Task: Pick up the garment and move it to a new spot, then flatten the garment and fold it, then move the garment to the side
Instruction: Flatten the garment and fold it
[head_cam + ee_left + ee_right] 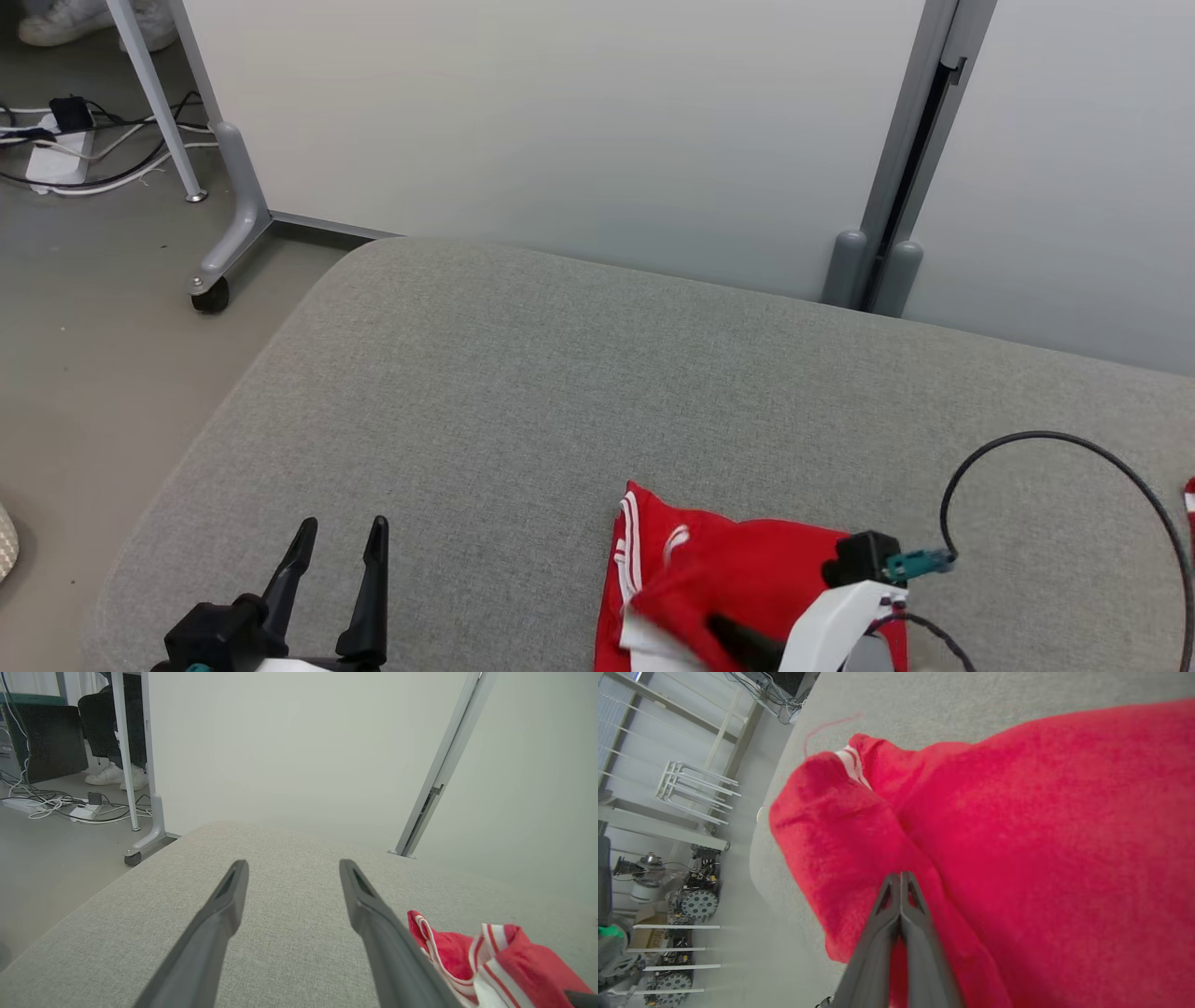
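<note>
Folding step: our right gripper (901, 874) is clamped on the garment (1041, 835), left gripper (293, 864) is spread open. Next we let go.

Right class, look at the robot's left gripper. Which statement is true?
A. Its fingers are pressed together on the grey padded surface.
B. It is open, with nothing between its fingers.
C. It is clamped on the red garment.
B: the left gripper's two fingers stand well apart over the bare grey padded surface, and the red garment lies off to its side, not between them.
</note>
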